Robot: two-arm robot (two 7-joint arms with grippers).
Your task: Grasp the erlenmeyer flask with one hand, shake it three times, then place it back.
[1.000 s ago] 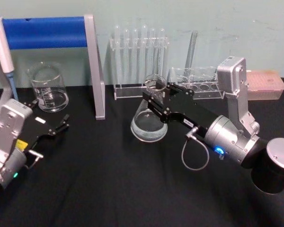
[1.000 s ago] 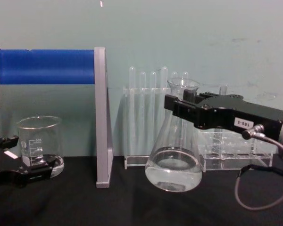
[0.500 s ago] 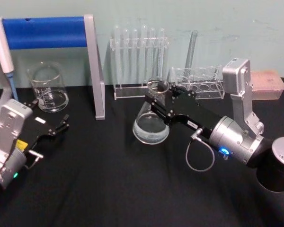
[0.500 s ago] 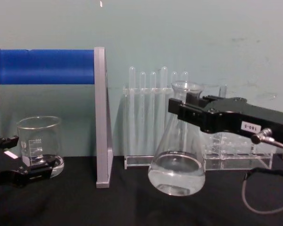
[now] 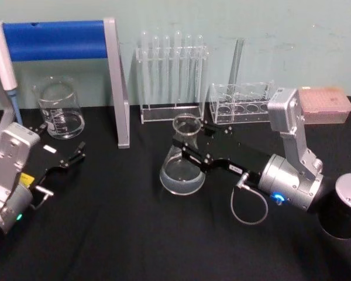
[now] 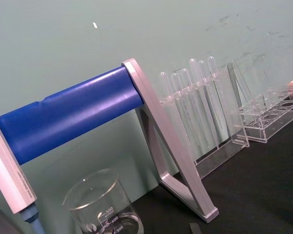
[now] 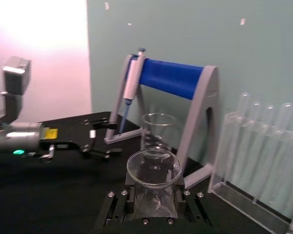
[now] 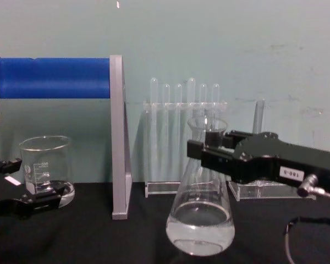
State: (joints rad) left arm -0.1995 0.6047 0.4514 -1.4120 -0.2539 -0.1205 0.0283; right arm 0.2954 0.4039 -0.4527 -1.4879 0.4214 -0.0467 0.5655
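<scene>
Left hand (image 7: 113, 138) sits low at the table's (image 5: 134, 234) left edge, its 2 fingers spread, gripping nothing. Mid-table now: right hand (image 5: 188, 151) reaches in from the right, clenched on the flask (image 5: 180, 170) at the neck, blue light glowing on its wrist. The flask is upright, with clear liquid pooled in its wide base. Whether that base touches the table, I can't tell. Farther back on the left stands the beaker (image 5: 59, 111), under the blue stand (image 5: 52, 40). Against the wall are 2 clear racks, the tube rack (image 5: 172, 108) just behind the flask.
</scene>
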